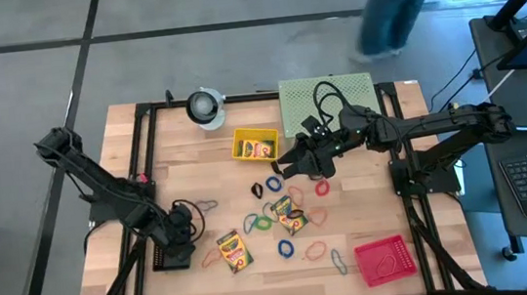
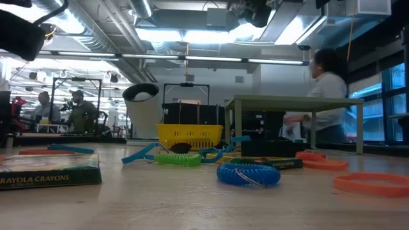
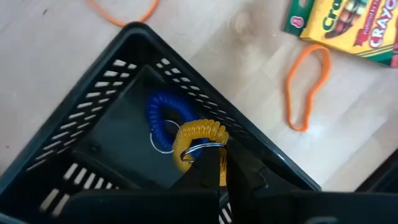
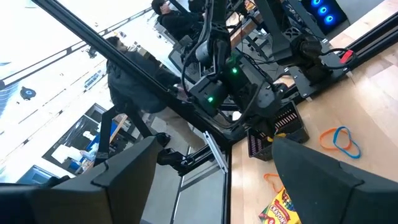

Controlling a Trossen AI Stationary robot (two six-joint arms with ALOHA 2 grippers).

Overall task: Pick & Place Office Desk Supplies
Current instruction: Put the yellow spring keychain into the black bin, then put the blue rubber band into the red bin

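My left gripper [image 3: 211, 169] [image 1: 177, 237] is shut on a yellow coiled band [image 3: 200, 134] inside the black basket [image 3: 93, 130] [image 1: 169, 254] at the table's near left. A blue coiled band [image 3: 163, 112] lies on the basket's floor. My right gripper [image 4: 214, 180] [image 1: 287, 165] hangs open and holds nothing above the table's middle. Crayon boxes [image 1: 234, 250] [image 1: 289, 213] and coloured band loops [image 1: 285, 248] lie flat on the wood around it. Another crayon box [image 1: 258, 149] lies in the yellow basket [image 1: 239, 138]. My left gripper pinches the yellow coiled band between its two fingertips [image 3: 208, 163] at the part of the coil nearest them, by its metal ring [image 3: 198, 151]. The fingers come from above, pointing down into the black basket. The band sits just ahead of the tips, beside the blue coil.
A red basket [image 1: 385, 258] stands at the near right, and a pale green perforated stand [image 1: 327, 99] and a white roll [image 1: 205, 106] at the far edge. An orange loop [image 3: 305, 87] lies beside the black basket. People stand and walk beyond the table.
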